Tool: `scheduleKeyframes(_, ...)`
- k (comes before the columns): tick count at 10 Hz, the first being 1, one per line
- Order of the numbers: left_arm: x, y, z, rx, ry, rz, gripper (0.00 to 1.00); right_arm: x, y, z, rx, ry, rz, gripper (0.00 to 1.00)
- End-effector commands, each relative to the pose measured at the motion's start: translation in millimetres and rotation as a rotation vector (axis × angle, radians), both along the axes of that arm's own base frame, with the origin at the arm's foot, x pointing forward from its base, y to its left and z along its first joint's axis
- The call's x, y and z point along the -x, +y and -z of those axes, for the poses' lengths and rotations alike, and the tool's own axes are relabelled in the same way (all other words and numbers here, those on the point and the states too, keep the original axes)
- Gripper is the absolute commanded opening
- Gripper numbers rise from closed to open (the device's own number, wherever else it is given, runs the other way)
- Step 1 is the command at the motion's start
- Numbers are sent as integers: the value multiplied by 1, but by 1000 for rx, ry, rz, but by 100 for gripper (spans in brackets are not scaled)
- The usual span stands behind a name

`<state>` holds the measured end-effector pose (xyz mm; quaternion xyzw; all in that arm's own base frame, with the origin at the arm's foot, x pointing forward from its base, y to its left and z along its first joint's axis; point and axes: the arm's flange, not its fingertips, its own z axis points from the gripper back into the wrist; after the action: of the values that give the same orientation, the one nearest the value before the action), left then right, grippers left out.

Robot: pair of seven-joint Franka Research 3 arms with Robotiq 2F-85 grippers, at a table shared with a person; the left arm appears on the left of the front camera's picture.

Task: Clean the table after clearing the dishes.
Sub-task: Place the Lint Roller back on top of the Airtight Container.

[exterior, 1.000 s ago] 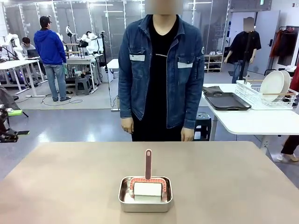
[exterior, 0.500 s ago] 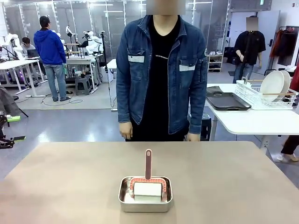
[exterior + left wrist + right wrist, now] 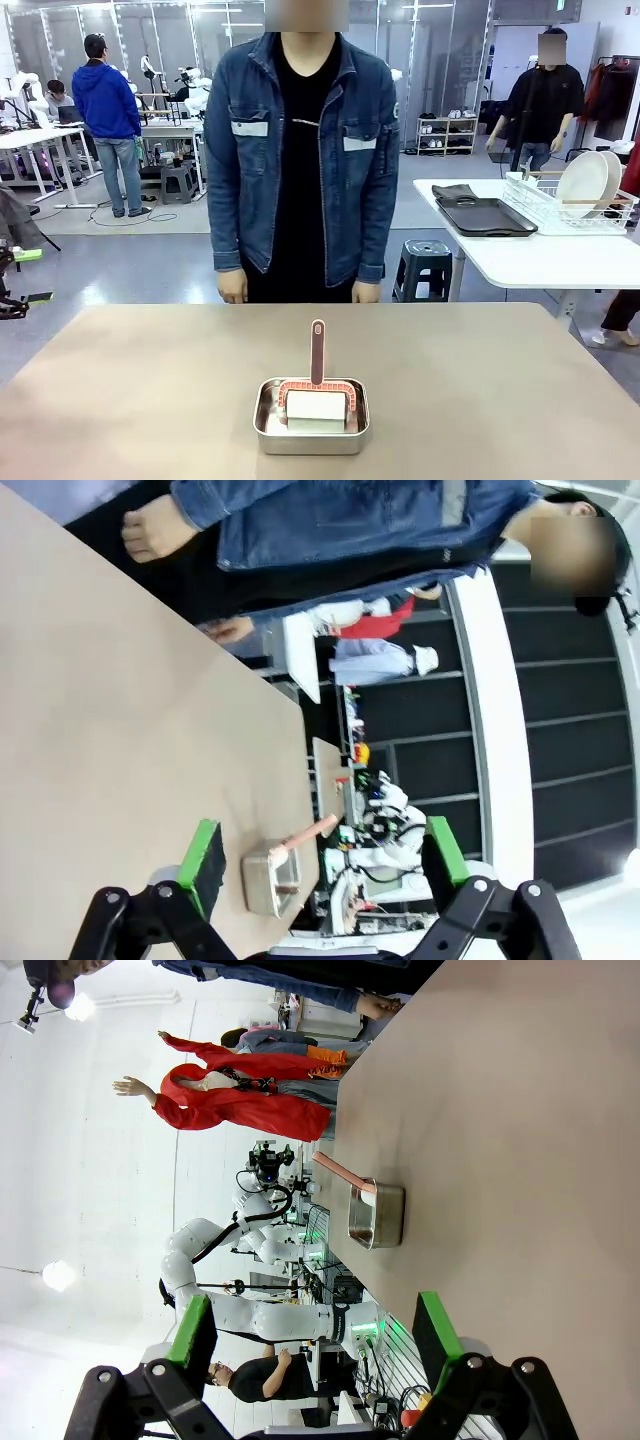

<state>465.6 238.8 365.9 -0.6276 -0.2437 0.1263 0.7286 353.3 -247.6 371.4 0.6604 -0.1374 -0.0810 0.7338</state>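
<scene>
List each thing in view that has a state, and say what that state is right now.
Table: bare apart from the pan.
Steel pan: on the table near its front edge, holding a white sponge.
Sponge tool: sitting in the pan, handle pointing up.
Left gripper: jaws open, holding nothing.
Right gripper: jaws open, holding nothing.
Plates: standing on edge in the wire rack on the side table.
Tray: flat on the side table, a dark cloth on its back corner.

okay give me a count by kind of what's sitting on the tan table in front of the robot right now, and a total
Steel pan: 1
Pink-handled scrubber standing in the pan: 1
White sponge block in the pan: 1
Total: 3 on the table
</scene>
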Motion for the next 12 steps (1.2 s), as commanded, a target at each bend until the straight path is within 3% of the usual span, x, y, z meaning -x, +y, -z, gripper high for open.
scheduleKeyframes(1, 0, 29, 6, -178, 65, -138, 100, 1, 2, -3, -3, -4, -1, 100)
scheduleKeyframes(3, 14, 56, 12, -201, 102, -195, 100, 1, 2, -3, -3, -4, -1, 100)
scheduleKeyframes(6, 33, 92, 5, -237, 25, -123, 100, 1, 2, -3, -3, -4, -1, 100)
scheduleKeyframes(10, 29, 116, 8, -107, -4, -144, 100, 1, 2, -3, -3, -4, -1, 100)
scheduleKeyframes(11, 38, 107, -3, -213, 18, -158, 100, 1, 2, -3, -3, -4, -1, 100)
scheduleKeyframes(12, 38, 107, -3, -213, 18, -158, 100, 1, 2, -3, -3, -4, -1, 100)
